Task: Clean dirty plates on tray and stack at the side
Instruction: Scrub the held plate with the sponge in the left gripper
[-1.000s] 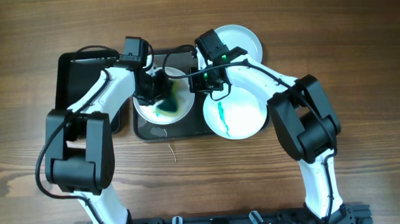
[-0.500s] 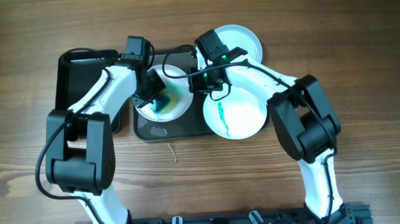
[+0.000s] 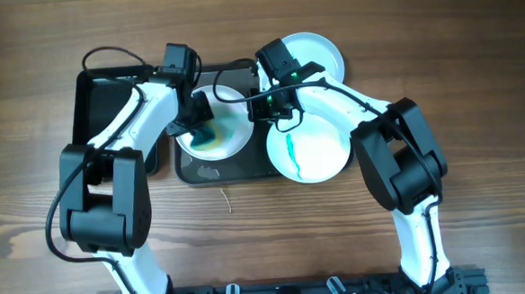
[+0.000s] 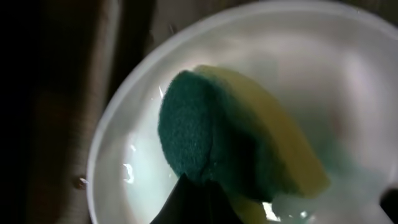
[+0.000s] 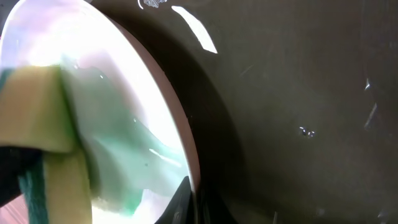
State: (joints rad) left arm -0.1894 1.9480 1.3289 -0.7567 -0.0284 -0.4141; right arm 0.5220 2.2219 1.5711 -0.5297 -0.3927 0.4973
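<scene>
Glossy wet plate (image 4: 134, 177), rough foam sponge (image 4: 196, 140), matt wood-grain table (image 3: 473, 46).

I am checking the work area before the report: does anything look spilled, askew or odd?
Nothing serious. The left plate under the sponge shows a spread teal smear, and the front right plate a teal streak: dirt not yet wiped, no spill. One thin pale strand lies on the table in front of the tray.

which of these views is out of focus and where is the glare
Left wrist view: soft all over, the sponge too close to be sharp, left side nearly black. Right wrist view: the plate blown out to white at upper left, small glints on the dark tray. Overhead view: sharp and evenly lit, no glare on the wooden table.
</scene>
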